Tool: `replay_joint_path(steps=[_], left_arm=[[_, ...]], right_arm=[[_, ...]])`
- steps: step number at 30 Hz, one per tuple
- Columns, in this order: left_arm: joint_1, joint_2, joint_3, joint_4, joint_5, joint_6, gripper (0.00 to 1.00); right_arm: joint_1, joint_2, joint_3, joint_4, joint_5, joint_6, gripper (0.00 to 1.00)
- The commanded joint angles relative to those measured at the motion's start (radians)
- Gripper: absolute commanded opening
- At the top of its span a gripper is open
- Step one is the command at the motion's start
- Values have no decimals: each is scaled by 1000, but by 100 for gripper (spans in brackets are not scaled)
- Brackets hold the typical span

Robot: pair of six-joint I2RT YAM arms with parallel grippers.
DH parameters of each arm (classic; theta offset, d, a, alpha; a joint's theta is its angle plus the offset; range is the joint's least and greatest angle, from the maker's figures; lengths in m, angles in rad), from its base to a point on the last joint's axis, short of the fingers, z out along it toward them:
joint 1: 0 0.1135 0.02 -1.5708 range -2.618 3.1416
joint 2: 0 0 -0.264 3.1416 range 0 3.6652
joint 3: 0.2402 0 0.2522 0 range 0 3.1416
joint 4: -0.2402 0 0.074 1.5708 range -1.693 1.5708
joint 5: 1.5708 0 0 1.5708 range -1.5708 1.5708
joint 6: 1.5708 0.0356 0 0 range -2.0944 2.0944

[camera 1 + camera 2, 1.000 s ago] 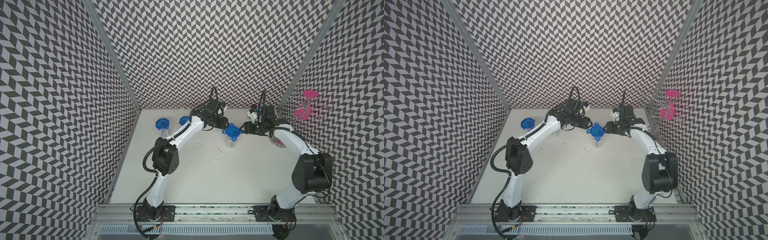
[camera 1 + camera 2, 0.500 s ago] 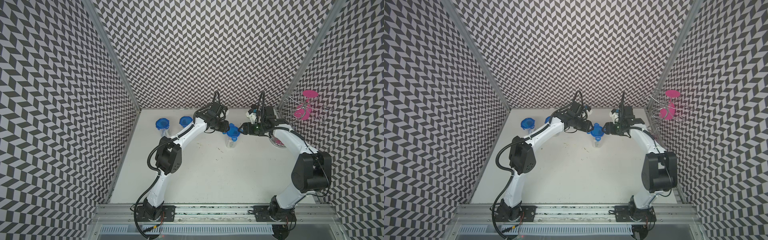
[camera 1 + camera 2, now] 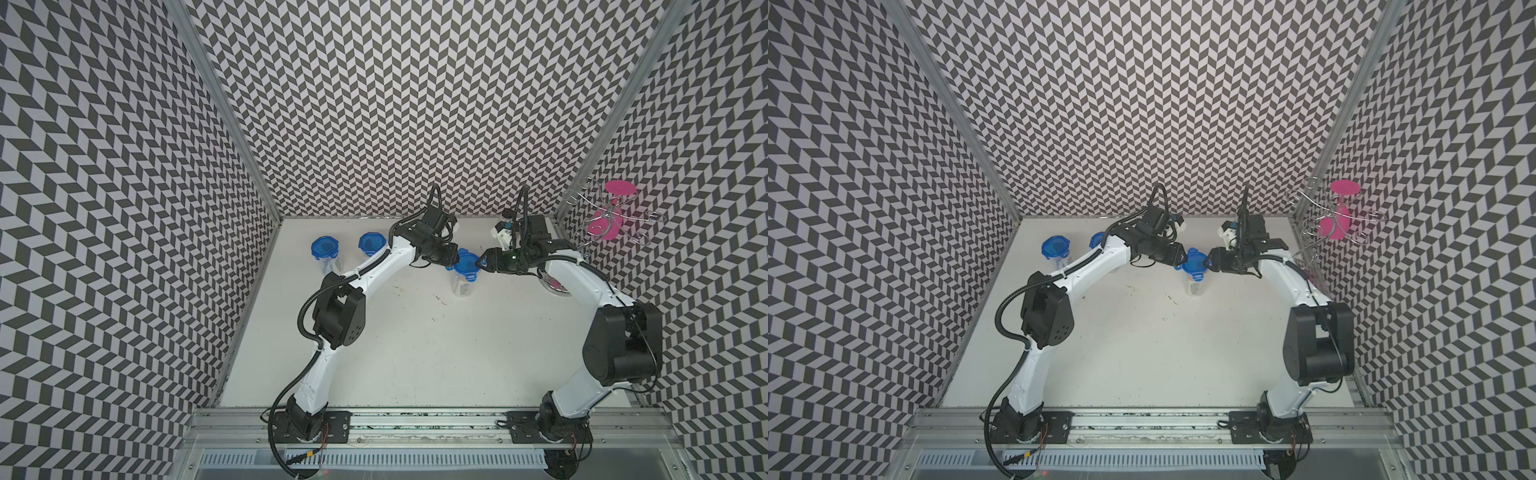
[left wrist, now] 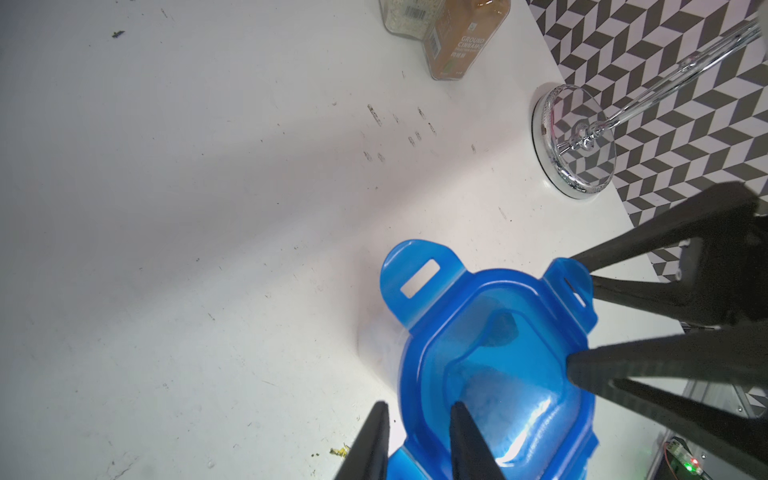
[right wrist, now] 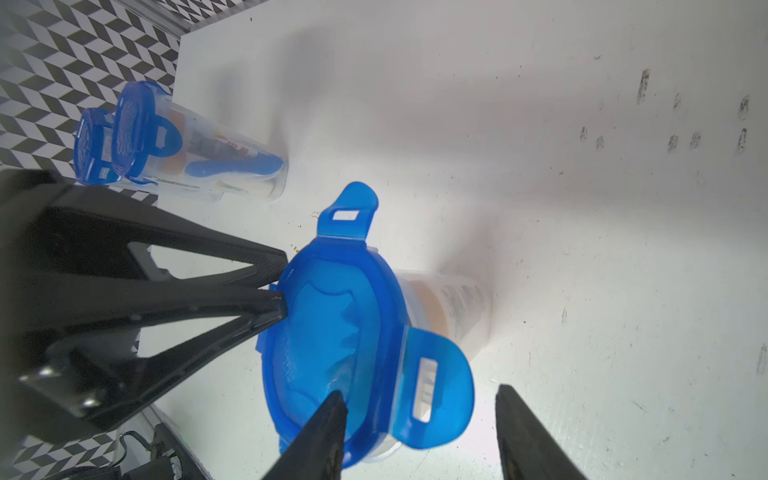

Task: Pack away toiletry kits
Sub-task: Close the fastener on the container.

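A clear cup (image 3: 462, 286) with a blue four-tab lid (image 3: 465, 266) stands mid-table toward the back. My left gripper (image 3: 453, 259) is at the lid's left edge. In the left wrist view its jaws (image 4: 419, 405) stand narrow, one finger over the lid (image 4: 498, 353), one outside the rim, with the lid's rim between them. My right gripper (image 3: 480, 264) is at the lid's right edge. It (image 5: 420, 392) is open: one finger lies over the lid (image 5: 332, 332), and a raised tab (image 5: 432, 390) sits in the gap. Two more lidded cups (image 3: 324, 249) (image 3: 371, 242) stand at back left; one shows a blue toothbrush (image 5: 232, 168).
Two spice jars (image 4: 457, 37) stand near the back wall. A wire stand with pink discs (image 3: 611, 216) rises at the right wall, and its mirrored base (image 4: 575, 145) sits on the table close to the right arm. Patterned walls close three sides.
My left gripper has come down onto the lid's left edge, and its jaws have narrowed. The right gripper stayed at the lid's right edge.
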Motion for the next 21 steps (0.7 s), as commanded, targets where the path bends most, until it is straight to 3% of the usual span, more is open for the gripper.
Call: replay_joint_path(steps=[1,10,21], left_arm=[[-20,5,37,2,-9,20,29],[-33,-3,65,-4,-32,41,30],[-37,10,77,-15,-34,44,29]], right_arm=[[-3,-38,-15,45,-17,-5,53],[-4,-49,-27,66,-37,8,38],[-4,-57,-33,59,-29,6,37]])
